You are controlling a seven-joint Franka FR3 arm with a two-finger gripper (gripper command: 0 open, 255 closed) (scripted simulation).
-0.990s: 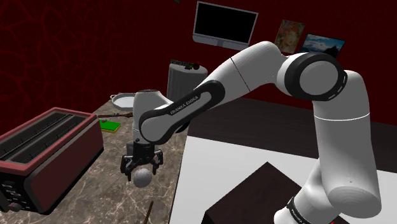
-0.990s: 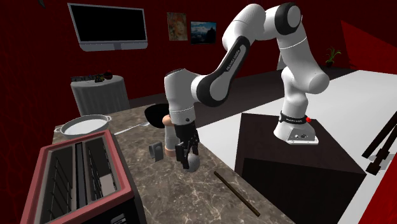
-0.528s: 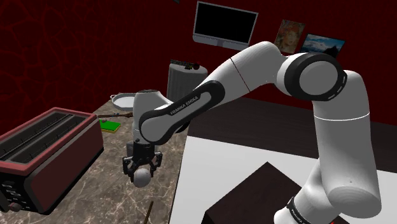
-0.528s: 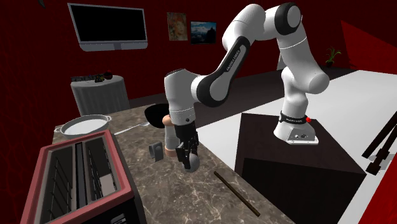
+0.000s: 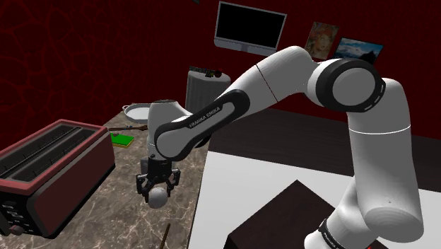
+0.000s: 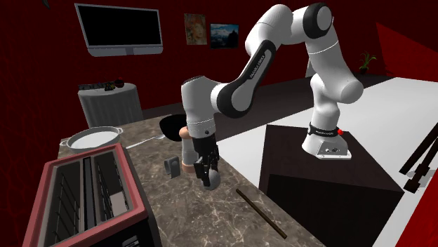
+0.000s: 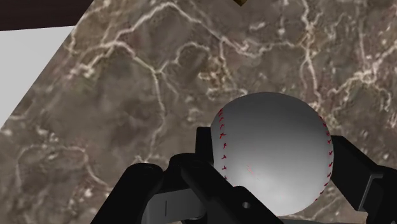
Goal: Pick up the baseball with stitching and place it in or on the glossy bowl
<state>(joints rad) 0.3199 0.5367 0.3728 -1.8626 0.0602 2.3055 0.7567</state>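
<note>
A white baseball with red stitching [image 7: 273,159] sits low over the dark marble counter [image 5: 106,205], near its edge on the shoulder view's right. My black gripper [image 5: 158,189] points straight down and is shut on the baseball [image 5: 158,197], one finger [image 7: 205,149] on each side. From the second exterior view the gripper [image 6: 208,175] clasps the ball [image 6: 212,181]. I cannot tell whether the ball still touches the counter. The black glossy bowl stands a little way behind the gripper, near the counter's edge; the pale dish behind the toaster is another thing.
A red toaster [image 5: 49,170] fills the counter's near left in the shoulder view. A green item [image 5: 122,139] lies beyond the gripper. A thin brown stick [image 6: 261,212] lies near the counter's edge. A small grey object [image 6: 172,166] and a cup [image 6: 187,151] stand close behind the gripper.
The fingers stood apart around the baseball a second ago and have since closed onto it. The arm and ball have hardly moved.
</note>
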